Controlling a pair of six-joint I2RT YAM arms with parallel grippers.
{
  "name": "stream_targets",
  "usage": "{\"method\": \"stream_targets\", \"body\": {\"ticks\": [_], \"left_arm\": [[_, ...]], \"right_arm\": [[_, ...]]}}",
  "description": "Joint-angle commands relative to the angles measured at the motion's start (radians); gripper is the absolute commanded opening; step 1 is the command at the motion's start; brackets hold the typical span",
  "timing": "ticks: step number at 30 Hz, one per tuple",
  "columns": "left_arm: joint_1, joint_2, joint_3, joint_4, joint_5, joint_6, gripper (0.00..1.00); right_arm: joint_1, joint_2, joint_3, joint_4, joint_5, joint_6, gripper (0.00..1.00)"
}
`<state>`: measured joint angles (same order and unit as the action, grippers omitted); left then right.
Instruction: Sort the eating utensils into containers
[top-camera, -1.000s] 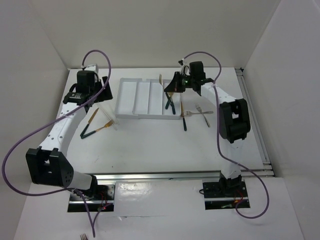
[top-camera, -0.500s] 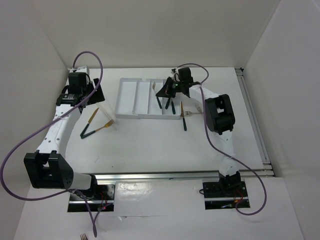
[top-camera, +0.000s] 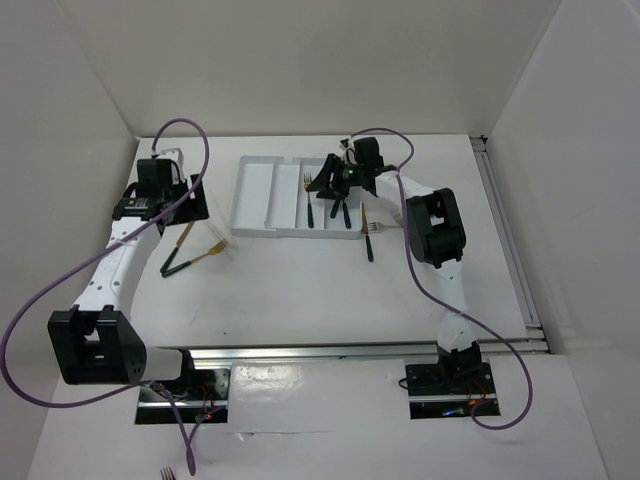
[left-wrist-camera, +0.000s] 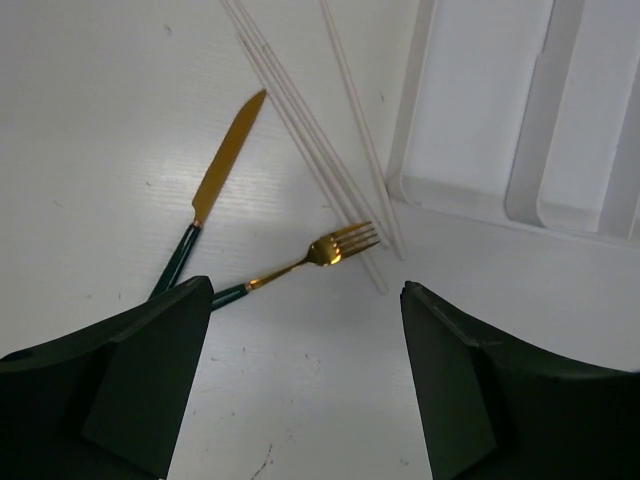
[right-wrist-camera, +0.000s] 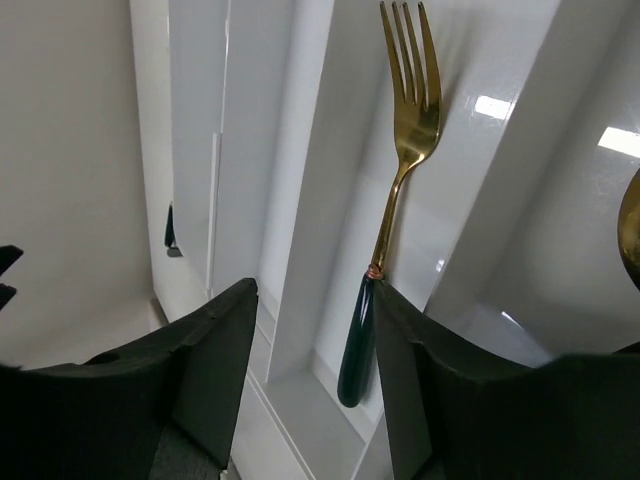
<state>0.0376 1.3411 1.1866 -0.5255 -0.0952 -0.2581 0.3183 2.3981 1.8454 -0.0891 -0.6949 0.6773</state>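
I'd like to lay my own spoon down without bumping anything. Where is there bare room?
Bare: the table between the tray and the arm bases, and the tray's two leftmost compartments. Crowded: the tray's right side, under the right gripper, with a gold fork; a silver fork right of it; a knife and second fork near the left arm.

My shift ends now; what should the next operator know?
Left gripper: open, empty, above the gold knife and gold fork on the table left of the tray.
Right gripper: open, straddling a second gold fork lying in a tray compartment.
Done: that fork, apparently two other utensils in the tray.
Left: knife, fork, plus a pale fork and dark-handled utensil right of the tray.
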Motion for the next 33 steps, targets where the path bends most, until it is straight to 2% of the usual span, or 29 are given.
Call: {"method": "stream_targets", "body": {"ticks": [1, 4, 5, 6, 7, 11, 12, 15, 21, 25, 31, 33], "left_arm": [[0.016, -0.036, -0.039, -0.068, 0.070, 0.124, 0.90], [0.016, -0.046, -0.102, -0.100, 0.165, 0.258, 0.82], [0.016, -0.046, -0.122, -0.100, 0.195, 0.298, 0.78], [0.016, -0.046, -0.139, -0.100, 0.230, 0.372, 0.69], [0.016, -0.046, -0.171, -0.100, 0.230, 0.405, 0.67], [0.016, 0.030, -0.193, -0.139, 0.310, 0.630, 0.68], [0.016, 0.030, -0.205, -0.130, 0.310, 0.713, 0.69], [0.016, 0.079, -0.216, -0.107, 0.296, 0.833, 0.69], [0.036, 0.220, -0.145, -0.122, 0.299, 0.971, 0.69], [0.057, 0.317, -0.105, -0.111, 0.308, 0.990, 0.72], [0.103, 0.371, -0.071, -0.102, 0.318, 1.011, 0.72], [0.114, 0.386, -0.071, -0.102, 0.318, 1.022, 0.69]], "right_arm": [[0.007, -0.060, 0.005, 0.029, 0.000, -0.071, 0.58], [-0.002, -0.131, -0.057, 0.043, 0.000, -0.134, 0.59], [-0.014, -0.172, -0.072, 0.043, 0.000, -0.151, 0.59], [-0.015, -0.191, -0.083, 0.043, 0.000, -0.185, 0.59], [-0.025, -0.207, -0.101, 0.043, -0.009, -0.203, 0.59], [-0.053, -0.289, -0.147, 0.031, -0.035, -0.289, 0.59], [-0.065, -0.316, -0.147, 0.020, -0.044, -0.327, 0.59], [-0.093, -0.358, -0.172, -0.004, -0.066, -0.393, 0.59], [-0.127, -0.425, -0.224, -0.035, -0.094, -0.456, 0.59], [-0.148, -0.452, -0.264, -0.035, -0.094, -0.466, 0.59], [-0.168, -0.464, -0.282, -0.054, -0.094, -0.484, 0.59], [-0.168, -0.464, -0.282, -0.063, -0.094, -0.484, 0.59]]}}
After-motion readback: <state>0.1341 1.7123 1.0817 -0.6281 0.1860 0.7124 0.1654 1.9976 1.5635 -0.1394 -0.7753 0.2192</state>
